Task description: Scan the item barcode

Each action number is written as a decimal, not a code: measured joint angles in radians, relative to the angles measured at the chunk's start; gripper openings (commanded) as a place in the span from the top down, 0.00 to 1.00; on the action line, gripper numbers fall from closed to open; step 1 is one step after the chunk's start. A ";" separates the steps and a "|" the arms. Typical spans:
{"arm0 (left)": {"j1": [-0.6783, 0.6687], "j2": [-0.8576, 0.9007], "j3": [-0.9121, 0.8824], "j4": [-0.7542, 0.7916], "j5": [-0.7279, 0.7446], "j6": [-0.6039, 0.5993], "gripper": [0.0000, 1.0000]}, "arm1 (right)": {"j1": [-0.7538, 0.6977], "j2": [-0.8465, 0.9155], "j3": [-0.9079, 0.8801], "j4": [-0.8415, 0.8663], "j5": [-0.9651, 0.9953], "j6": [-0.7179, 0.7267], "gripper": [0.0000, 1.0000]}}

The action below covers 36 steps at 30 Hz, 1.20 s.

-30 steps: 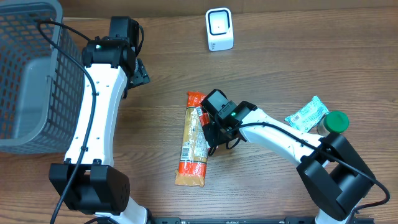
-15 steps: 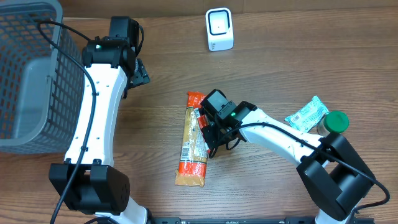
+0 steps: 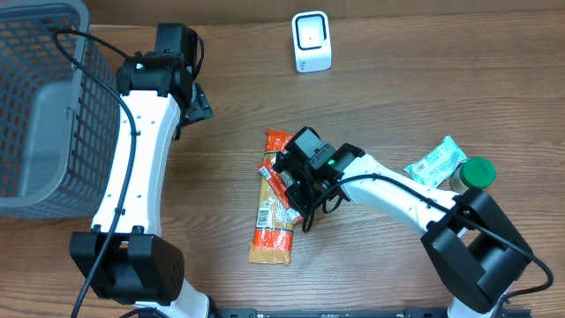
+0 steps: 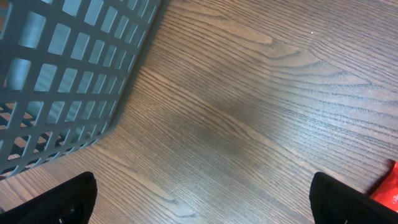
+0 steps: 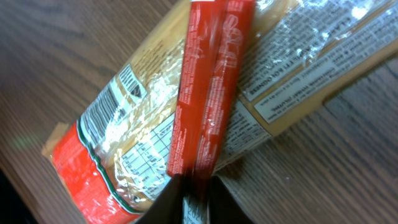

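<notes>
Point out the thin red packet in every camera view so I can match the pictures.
Overhead: the thin red packet lies mid-table, slanted across the long yellow-and-orange package.
Right wrist: the packet runs down the middle, its lower end pinched in the right claw.
Left wrist: only a red corner at the lower right edge; whose, I cannot tell.
Shared landmark: the long package under it, in overhead and right wrist.
</notes>
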 measured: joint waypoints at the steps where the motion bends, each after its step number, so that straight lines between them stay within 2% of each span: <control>1: 0.000 0.000 0.000 0.000 0.000 0.000 0.00 | 0.000 0.000 0.000 0.000 -0.002 -0.004 0.64; 11: 0.000 0.000 0.000 0.000 0.000 0.000 0.00 | -0.011 0.000 0.000 -0.008 -0.014 -0.011 0.64; 20: 0.000 0.000 0.000 0.000 0.000 0.000 0.00 | -0.156 0.000 0.019 -0.113 -0.216 -0.013 0.48; 27: 0.000 0.000 0.000 0.000 0.000 0.000 0.00 | -0.135 0.000 0.013 -0.122 -0.276 -0.011 0.48; 36: 0.000 0.000 0.000 0.000 0.000 0.000 0.00 | -0.106 0.000 -0.056 -0.047 -0.284 -0.011 0.48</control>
